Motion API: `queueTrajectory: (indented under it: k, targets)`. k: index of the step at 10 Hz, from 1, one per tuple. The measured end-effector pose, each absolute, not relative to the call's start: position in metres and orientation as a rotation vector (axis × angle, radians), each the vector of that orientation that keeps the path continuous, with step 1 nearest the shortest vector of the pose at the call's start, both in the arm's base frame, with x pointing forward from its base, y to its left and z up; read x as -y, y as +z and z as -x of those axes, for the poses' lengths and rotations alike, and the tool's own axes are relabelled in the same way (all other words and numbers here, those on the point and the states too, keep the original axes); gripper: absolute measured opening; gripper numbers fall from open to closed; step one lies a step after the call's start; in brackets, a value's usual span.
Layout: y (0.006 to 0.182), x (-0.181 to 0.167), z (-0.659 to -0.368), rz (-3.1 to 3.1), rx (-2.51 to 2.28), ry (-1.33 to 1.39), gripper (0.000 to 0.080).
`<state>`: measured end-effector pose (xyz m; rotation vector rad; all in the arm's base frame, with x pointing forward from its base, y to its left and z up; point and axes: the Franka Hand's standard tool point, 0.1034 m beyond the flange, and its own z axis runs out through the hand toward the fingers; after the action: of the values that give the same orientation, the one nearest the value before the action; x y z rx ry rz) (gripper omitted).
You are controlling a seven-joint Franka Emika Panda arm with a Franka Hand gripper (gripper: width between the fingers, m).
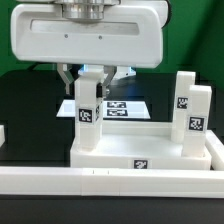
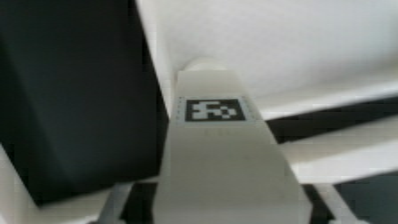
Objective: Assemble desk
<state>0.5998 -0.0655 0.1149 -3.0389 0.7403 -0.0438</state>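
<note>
Black desk point(image 1: 25, 110) filled the background, with the marker board point(image 1: 125, 107) lying flat on it at the back and a long white border bar point(image 1: 100, 182) running across the front. The tabletop point(image 1: 140, 152) lay between them, rim and corner sockets facing up, probably so that the legs could be dropped in from above.

The tool point(image 1: 88, 80) hung straight down over the tabletop's corner on the exterior view's left. Its jaws stood part-way in, one on each side of the top of a leg point(image 1: 87, 115), and seemed to be pinched on it. The contact itself was blurred, so the grip was a reading, not a certainty. The leg stood upright with its tag facing the exterior camera, and its foot met the tabletop at that corner. Gripping it high would have left the lower end free to enter the socket. Whether it was fully seated could not be told.

In the wrist view the same leg point(image 2: 222, 160) ran away from the camera, tag point(image 2: 217, 110) uppermost, with white tabletop behind it.

Two other legs point(image 1: 190, 110) stood upright on the exterior view's right end of the tabletop, close together, apparently in their own corners. By that count the job looked about half done. The likely next need was to press or twist this leg home while keeping it vertical, since a tilted leg could jam at the socket's mouth.
</note>
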Motion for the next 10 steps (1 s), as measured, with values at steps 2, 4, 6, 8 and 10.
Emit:
queueTrajectory:
  k: [2, 4, 6, 8, 10]
  targets:
    - [0.1141, 0.0645, -0.6008, 2.918, -1.088, -0.051, 0.0291]
    - [0.1137, 0.0625, -0.6016, 2.781, -1.38, -0.052, 0.0291]
    - [0.1133, 0.0619, -0.6015, 2.661, -1.596, -0.046, 0.0291]
    - [0.1132, 0.0607, -0.6016, 2.506, -1.825, -0.041, 0.0291]
    - [0.1131, 0.0597, -0.6016, 2.374, -1.991, -0.035, 0.0291]
